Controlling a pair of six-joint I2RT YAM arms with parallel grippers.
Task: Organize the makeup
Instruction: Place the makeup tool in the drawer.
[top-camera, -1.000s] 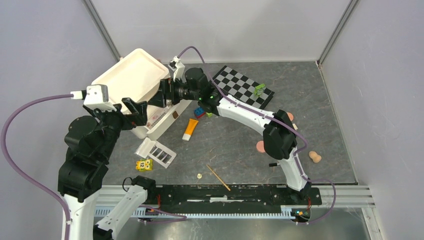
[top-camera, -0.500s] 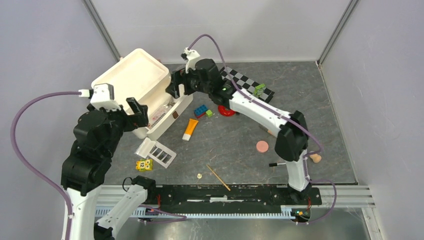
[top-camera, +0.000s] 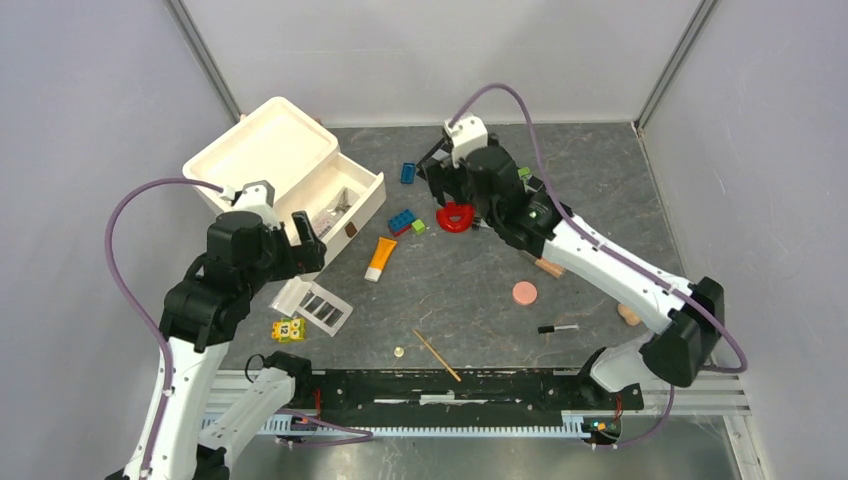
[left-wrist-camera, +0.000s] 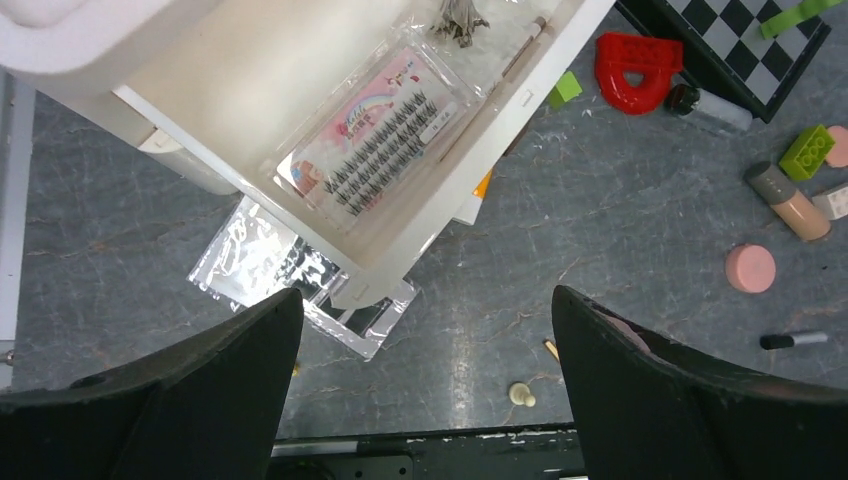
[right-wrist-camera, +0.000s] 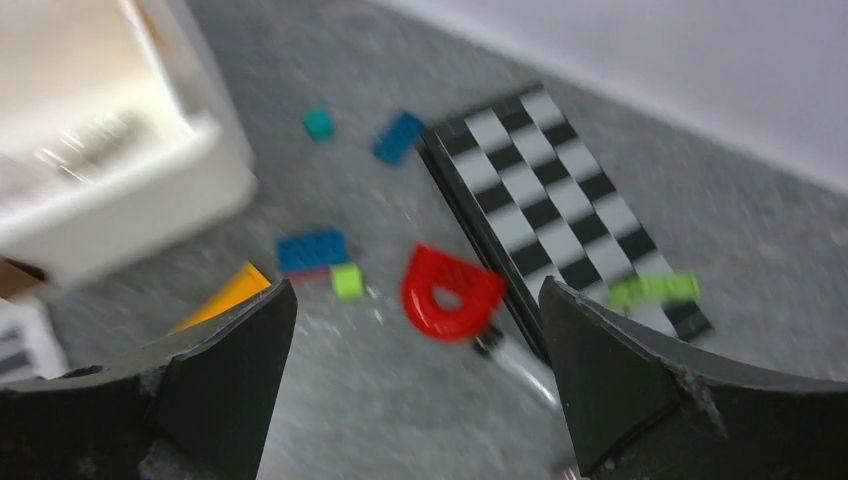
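Sorting step, between picks. Left gripper (left-wrist-camera: 425, 300) and right gripper (right-wrist-camera: 415, 290) hang wide open, empty. Orange tube (top-camera: 380, 258), palette (top-camera: 313, 305), pink disc (top-camera: 524, 293) and black pencil (top-camera: 557, 328) lie on the table (top-camera: 470, 330) (outside the white box (top-camera: 262, 130)). The next move probably calls for a square descent onto one item.

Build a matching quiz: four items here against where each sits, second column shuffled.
1. orange plastic tube with white cap
2. pink eyelash card in clear wrap
3. thin black pencil
4. white palette with dark pans

A. inside the open white box
B. on the table at that box's near corner
C. beside the blue toy brick
D. close to the round pink disc, on its near side

Pairs: 1-C, 2-A, 3-D, 4-B
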